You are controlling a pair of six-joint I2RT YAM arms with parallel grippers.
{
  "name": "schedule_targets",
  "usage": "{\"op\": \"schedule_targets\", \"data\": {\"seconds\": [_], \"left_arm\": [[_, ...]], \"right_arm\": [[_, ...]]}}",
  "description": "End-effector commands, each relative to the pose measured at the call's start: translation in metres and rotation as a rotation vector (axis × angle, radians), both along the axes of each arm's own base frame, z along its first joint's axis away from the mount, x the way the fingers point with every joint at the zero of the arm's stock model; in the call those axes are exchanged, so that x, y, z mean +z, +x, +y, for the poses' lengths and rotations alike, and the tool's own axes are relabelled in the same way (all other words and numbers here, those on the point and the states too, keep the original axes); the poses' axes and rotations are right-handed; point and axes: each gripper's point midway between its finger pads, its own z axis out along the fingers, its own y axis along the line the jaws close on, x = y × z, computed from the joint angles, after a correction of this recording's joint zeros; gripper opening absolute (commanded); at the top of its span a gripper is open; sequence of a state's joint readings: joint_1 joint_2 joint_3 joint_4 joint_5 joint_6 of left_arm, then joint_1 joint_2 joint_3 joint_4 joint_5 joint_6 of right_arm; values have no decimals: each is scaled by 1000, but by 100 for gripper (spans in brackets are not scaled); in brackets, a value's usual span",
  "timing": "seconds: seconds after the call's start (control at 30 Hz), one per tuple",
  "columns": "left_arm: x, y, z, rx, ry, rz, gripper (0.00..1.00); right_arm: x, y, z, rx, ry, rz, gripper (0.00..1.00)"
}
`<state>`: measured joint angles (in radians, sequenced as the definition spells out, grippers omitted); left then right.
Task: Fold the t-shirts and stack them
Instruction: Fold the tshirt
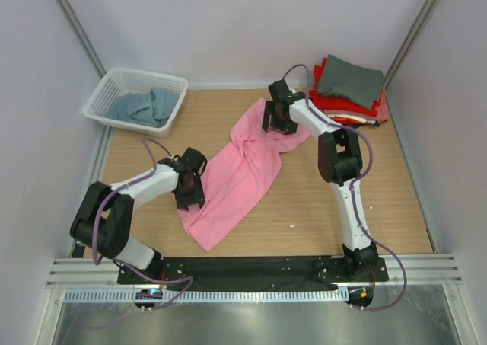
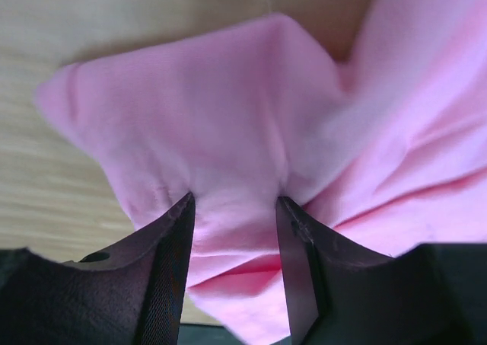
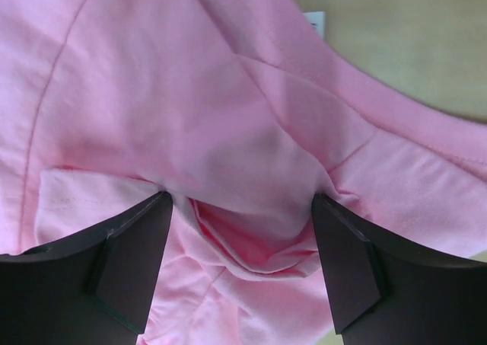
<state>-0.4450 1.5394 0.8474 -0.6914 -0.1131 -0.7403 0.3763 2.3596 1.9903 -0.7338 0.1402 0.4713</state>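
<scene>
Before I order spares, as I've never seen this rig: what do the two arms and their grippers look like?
Both the left arm and right arm have white tubular links and bulky black joints, with thin lilac cables looping alongside. The left gripper and right gripper are black, each with two flat, tapering fingers; no markings show.

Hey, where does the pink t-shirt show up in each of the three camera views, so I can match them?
Top external: the pink t-shirt lies crumpled on a diagonal across the middle of the table.
Left wrist: it fills the centre and right.
Right wrist: it covers all but the top right corner.
Shared landmark: the wooden tabletop, at the left in the left wrist view and top right in the right wrist view.
</scene>
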Motion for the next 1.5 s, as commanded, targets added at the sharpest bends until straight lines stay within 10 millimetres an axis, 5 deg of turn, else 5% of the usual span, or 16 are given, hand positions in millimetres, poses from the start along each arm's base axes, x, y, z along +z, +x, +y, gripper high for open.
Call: {"op": "schedule_targets", "data": {"seconds": [0.0,0.03,0.07,0.2,0.3,0.6,0.8,0.9,1.07,1.3,1.47], "left_arm": [[-1,-38,-23,33,-109,41,49],[-6,-54,-30,35,-124,60,49],[-2,-56,-35,35,-146,38,49],[4,-85,-70,22,-245,18,49],[10,-102,-88,26,-305,-4,49],[16,-131,-143,-28,-402,-13,51],[12,-155,-160,-83,-391,5,52],[19,-154,-162,-114,-376,-5,52],[65,-136,-156,-175,-305,-106,54],[128,-118,-116,-162,-212,-255,57],[139,-118,-97,-120,-241,-297,58]], "right_arm": [[-44,-2,56,125,79,90,80],[-27,12,78,164,148,46,80],[-46,11,89,184,155,64,80],[-47,38,121,197,271,-30,81],[-58,48,127,185,302,-57,82],[-51,85,139,163,336,-212,86],[-47,109,134,128,416,-271,86],[-44,111,129,110,421,-278,86],[-13,115,118,83,395,-341,86],[-4,120,55,-107,223,-348,86],[9,123,68,-35,322,-350,85]]}}
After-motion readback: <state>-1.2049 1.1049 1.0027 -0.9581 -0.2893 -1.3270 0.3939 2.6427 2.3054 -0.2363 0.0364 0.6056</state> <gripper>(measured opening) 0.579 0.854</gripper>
